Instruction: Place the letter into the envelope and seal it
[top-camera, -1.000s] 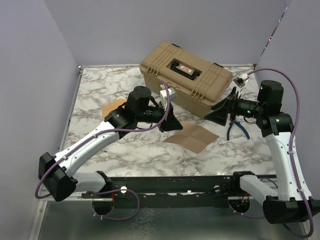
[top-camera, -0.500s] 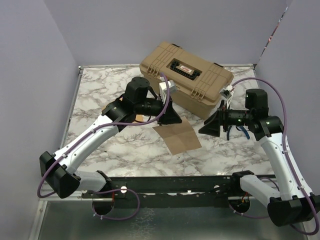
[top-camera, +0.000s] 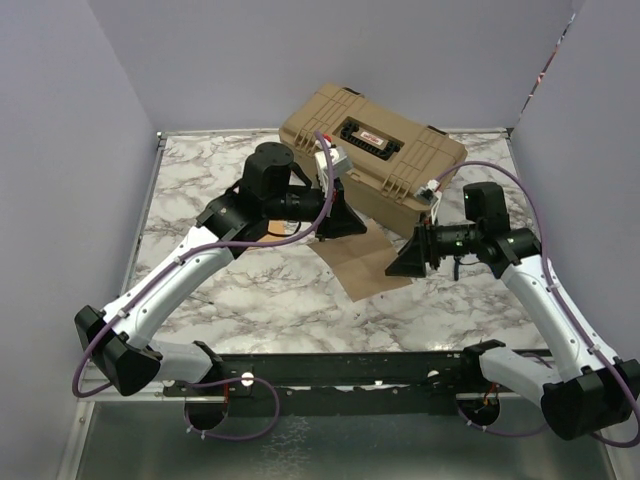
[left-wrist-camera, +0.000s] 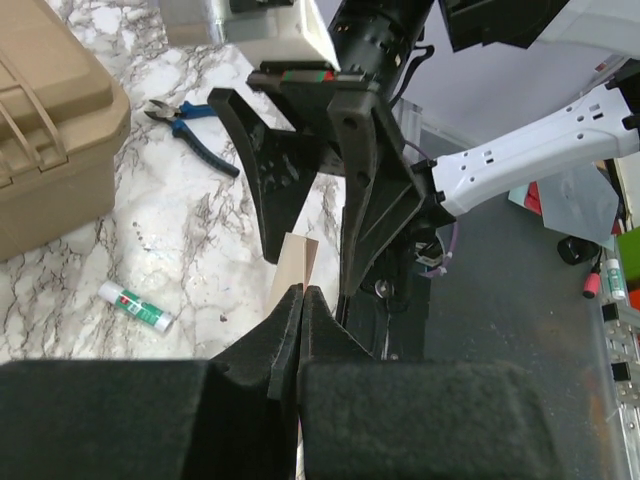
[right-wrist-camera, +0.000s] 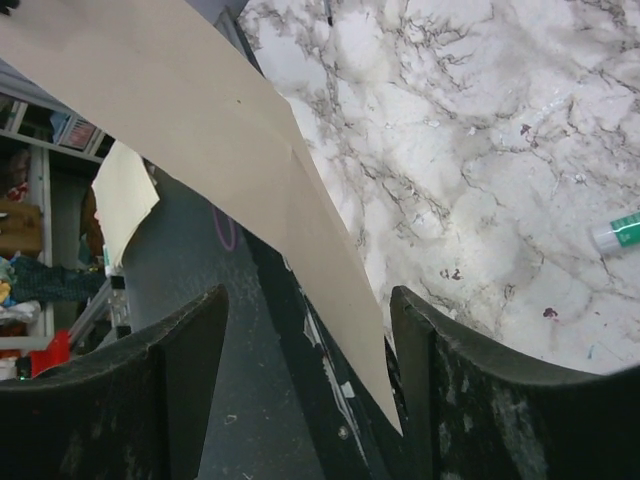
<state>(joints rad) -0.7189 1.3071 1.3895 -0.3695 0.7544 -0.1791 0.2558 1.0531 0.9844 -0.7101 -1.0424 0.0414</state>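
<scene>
Letter (top-camera: 365, 268): pale tan sheet w/ a fold line across it, up off the marble table (top-camera: 190, 170), hanging slanted just past table ctr toward 5 o'clock in the top view. My L claw (top-camera: 352, 226) has it. The pads are squeezed flat together on the sheet's 11 o'clock edge, and in the L wrist view the paper pokes out btwn them edge-on. Can't tell if the low corner touches the tabletop.

My R claw (top-camera: 398, 262) sits at the letter's 3 o'clock edge, jaws apart w/ a clear gap, not closed on it. In the R wrist view the sheet's lower corner runs down btwn my two fingers (right-wrist-camera: 190, 380), closest to the one at 3 o'clock. Whether it touches that finger I can't tell.

Envelope (top-camera: 274, 228): only a small orange-brown patch shows, flat on the table at 9 o'clock from my L claw, mostly hidden under my L forearm (top-camera: 235, 215). It's apart from the letter and well apart from the R claw.

Other stuff: tan hard case (top-camera: 370, 140), lid shut, at 12 o'clock behind both claws. Blue-handled pliers (left-wrist-camera: 190, 118) lie on the marble near the case. A glue stick (left-wrist-camera: 135, 305) w/ a green label lies on its side, closer to the case than to the front edge.
</scene>
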